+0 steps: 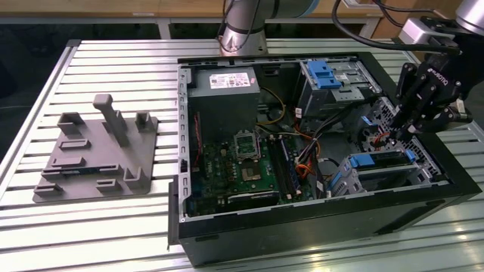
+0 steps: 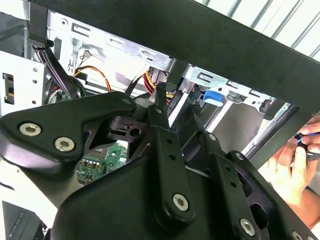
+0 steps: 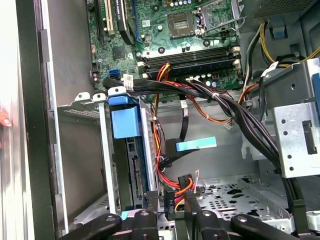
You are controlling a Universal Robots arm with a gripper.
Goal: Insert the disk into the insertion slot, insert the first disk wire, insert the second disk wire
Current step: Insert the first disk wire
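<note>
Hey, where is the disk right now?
In the exterior view, the disk sits in the insertion slot inside the computer case, on the exterior view's right, just under the gripper and beside the motherboard.

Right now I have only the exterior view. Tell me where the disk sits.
Observer: In the first wrist view the disk stands inside its slot, with no wire plugged into its end that I can see.
Operator: Report what's at the claw.
Observer: A black plug on red and orange wires sits right at the claw, beside the slot.
Operator: Check around the case.
Observer: In the second wrist view a person's hand is close beside the case.
</note>
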